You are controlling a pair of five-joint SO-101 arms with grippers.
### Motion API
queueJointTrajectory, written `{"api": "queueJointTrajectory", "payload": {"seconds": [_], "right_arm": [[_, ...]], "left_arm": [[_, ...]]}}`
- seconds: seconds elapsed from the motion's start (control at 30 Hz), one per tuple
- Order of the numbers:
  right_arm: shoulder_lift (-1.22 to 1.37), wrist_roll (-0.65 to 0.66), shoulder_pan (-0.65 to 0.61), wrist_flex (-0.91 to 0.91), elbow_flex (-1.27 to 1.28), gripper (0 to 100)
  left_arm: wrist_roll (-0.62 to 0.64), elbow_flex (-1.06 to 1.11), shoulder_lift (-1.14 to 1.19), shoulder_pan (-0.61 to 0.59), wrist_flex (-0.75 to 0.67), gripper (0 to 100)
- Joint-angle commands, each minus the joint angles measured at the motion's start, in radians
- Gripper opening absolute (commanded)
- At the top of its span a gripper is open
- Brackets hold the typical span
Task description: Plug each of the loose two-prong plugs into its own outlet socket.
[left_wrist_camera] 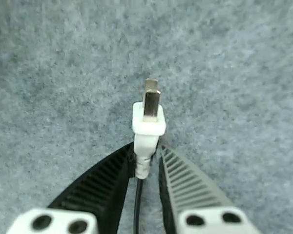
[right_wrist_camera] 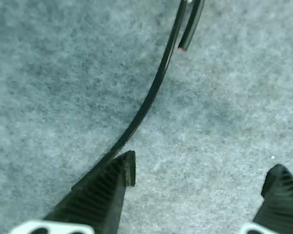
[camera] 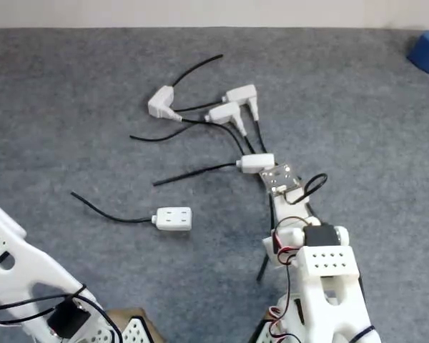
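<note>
White plug is being squeezed in left gripper; right gripper is gaping; socket is waiting empty.

One arm is white and holed, with a black servo and red, black and white wires; the other arm is alike with black wires; the left gripper has black and grey ribbed fingers, the right gripper black.

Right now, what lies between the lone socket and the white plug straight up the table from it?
Two black cables cross the carpet between socket and plug, seen in the high view.
</note>
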Motion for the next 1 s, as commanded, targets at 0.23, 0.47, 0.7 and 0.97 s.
{"api": "queueJointTrajectory", "payload": {"seconds": [0.23,0.47,0.7,0.97], "right_arm": [[-0.019,0.006,-0.007,0.007,-0.005,39.2],[-0.019,0.006,-0.005,0.007,-0.005,39.2],[-0.018,0.011,-0.004,0.087,-0.050,39.2],[-0.015,0.064,-0.004,0.302,-0.211,39.2]], "left_arm": [[0.172,-0.085,-0.119,0.125,0.120,7],[0.374,0.047,-0.312,0.277,0.121,7],[0.545,0.624,-0.645,0.495,0.118,7],[0.669,1.043,-1.004,0.750,0.115,7]]}}
